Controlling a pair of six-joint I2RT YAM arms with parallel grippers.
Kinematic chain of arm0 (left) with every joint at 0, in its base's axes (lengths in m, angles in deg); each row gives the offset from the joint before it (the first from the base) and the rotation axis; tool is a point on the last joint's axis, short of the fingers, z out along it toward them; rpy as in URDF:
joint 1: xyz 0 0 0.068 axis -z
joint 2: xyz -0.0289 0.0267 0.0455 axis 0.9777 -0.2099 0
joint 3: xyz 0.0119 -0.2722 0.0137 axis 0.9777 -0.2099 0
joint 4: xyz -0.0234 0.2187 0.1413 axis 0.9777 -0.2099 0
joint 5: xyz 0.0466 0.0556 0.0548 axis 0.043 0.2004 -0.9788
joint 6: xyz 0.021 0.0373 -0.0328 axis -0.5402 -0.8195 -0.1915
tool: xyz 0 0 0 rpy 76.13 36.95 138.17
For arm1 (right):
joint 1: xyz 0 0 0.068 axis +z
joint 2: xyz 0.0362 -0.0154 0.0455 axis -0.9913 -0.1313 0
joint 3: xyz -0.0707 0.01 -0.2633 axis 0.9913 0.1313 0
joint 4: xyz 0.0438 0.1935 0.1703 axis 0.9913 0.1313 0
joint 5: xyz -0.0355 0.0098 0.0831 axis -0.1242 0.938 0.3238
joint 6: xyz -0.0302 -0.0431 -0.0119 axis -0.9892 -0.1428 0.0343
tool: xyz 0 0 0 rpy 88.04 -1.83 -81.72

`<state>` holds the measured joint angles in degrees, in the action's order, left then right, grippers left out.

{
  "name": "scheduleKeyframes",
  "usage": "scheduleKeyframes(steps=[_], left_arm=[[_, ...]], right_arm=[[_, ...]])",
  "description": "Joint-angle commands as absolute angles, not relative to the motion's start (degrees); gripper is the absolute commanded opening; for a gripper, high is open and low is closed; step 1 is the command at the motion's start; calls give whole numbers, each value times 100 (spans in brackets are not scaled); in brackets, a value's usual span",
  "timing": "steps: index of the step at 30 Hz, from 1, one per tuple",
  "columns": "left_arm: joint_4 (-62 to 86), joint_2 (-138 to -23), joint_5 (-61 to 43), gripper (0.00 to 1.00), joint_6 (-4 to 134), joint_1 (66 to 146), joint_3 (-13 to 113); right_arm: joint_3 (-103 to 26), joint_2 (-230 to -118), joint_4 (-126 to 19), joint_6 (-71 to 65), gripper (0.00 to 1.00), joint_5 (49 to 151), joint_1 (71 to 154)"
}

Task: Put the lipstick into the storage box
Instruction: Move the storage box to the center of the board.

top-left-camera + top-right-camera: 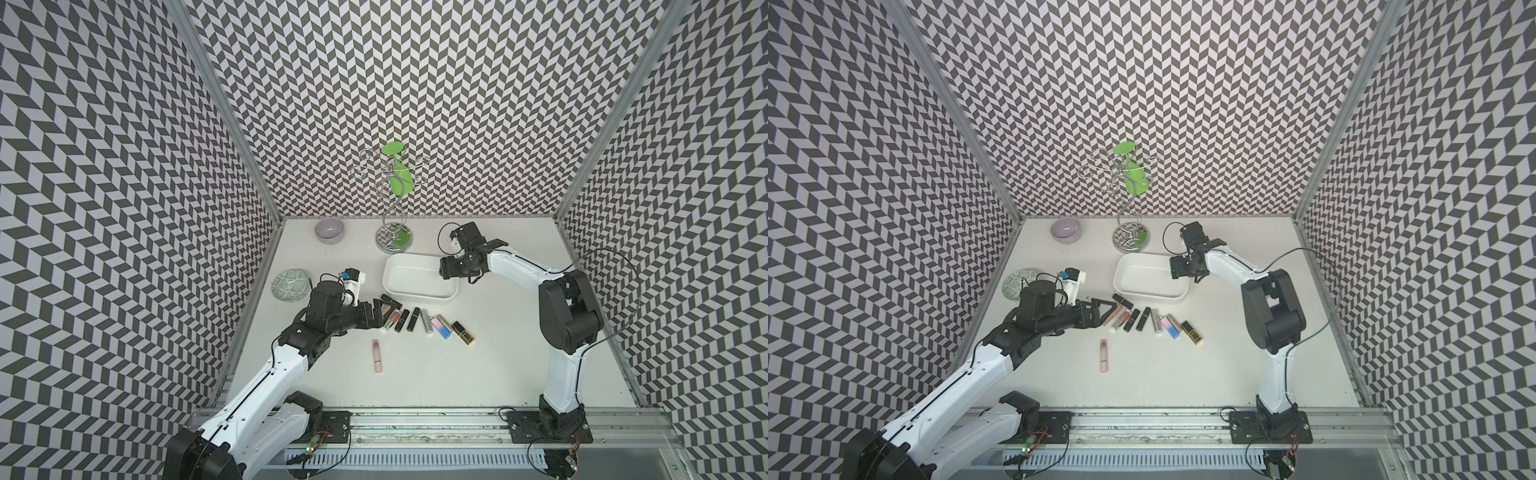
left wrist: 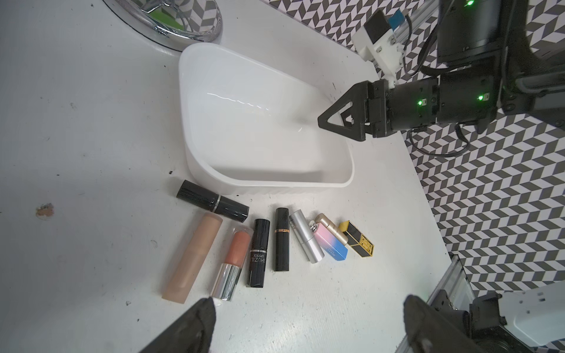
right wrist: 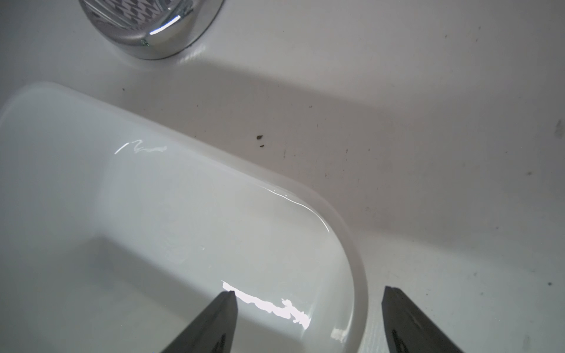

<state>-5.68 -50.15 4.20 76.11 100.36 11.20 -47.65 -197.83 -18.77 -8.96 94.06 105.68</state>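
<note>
White plastic, glossy and empty: the storage box (image 1: 415,276) sat just past the middle of the table (image 1: 498,365), toward twelve o'clock. The right pincer (image 3: 308,293) hung at the box's three o'clock end, its jaws apart and astride the rim, one finger inside, one outside, clamping nothing that I could see. If that arm swung off sideways before rising clear, I reckoned a finger would hook the rim and drag or tip the light tub onto the row of lipsticks (image 1: 415,322) lying at its six o'clock. The left pincer (image 2: 308,301) stood wide open and empty at the row's nine o'clock end. The tubes lay packed close there, so closing might catch two at once or send a round one rolling. A lone pink lipstick (image 1: 377,355) lay apart at seven o'clock.
</note>
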Motion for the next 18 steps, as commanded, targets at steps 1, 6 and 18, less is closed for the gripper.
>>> scheduleKeyframes(steps=[1,6,18], left_arm=[[-433,-5074,375,99,7614,10064,1236],[-286,-5086,356,99,7682,10064,1175],[39,-5155,404,99,7698,10289,1021]], right_arm=[[-4722,-18958,-1961,-1059,84,9580,10578],[-4229,-18189,-1842,-1227,85,9916,10575],[-2603,-16748,-1302,-1832,84,10157,10583]])
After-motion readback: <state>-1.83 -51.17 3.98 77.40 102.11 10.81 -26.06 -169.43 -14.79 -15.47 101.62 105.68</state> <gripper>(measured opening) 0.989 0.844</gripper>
